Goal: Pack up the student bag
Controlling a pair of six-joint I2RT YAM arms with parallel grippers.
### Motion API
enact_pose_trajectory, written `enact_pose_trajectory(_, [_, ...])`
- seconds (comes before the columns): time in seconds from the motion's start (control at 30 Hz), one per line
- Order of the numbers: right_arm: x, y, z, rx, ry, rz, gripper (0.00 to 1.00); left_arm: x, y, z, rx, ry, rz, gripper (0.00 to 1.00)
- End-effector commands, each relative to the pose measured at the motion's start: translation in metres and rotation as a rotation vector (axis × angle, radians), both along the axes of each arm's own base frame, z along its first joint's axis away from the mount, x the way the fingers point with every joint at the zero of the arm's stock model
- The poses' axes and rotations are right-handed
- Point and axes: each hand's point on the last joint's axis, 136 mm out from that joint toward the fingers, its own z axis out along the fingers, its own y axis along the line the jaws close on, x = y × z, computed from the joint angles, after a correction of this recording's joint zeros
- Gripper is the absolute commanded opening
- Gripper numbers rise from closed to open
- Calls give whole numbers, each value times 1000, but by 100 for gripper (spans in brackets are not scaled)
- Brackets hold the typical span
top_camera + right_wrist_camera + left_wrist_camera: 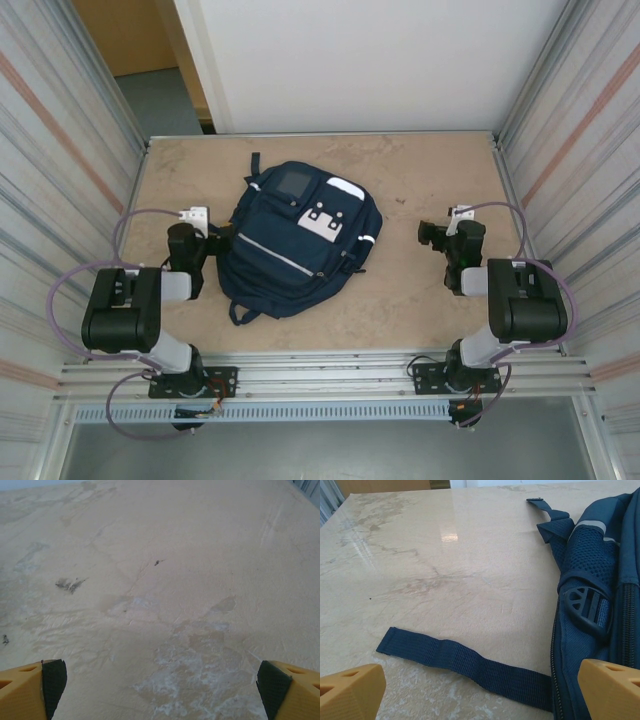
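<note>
student bag (585,550) cut by right edge, left gripper (480,692) cropped below, buckle (587,609) perhaps half-hidden

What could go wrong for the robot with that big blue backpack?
The loose strap lies flat just ahead of the open left gripper; a finger might snag it and drag the student bag. The bag is soft fabric on a smooth table, so pushing it may just slide it.

I see left arm (122,312) and right arm (527,300) black with pale grey links, lilac cables (57,285) on each. Left gripper (480,685) plain orange-yellow; right gripper (160,680) same, with black pads (54,680).
</note>
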Motion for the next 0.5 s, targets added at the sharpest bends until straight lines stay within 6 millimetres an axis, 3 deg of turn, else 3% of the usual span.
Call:
enact_pose_trajectory(0.0, [5,1,7,11,-13,8,99,4,-9,8,16,-20,-31,98])
enact_pose_trajectory(0.47, [5,1,8,10,-15,7,99,4,-9,9,15,-22,-32,99])
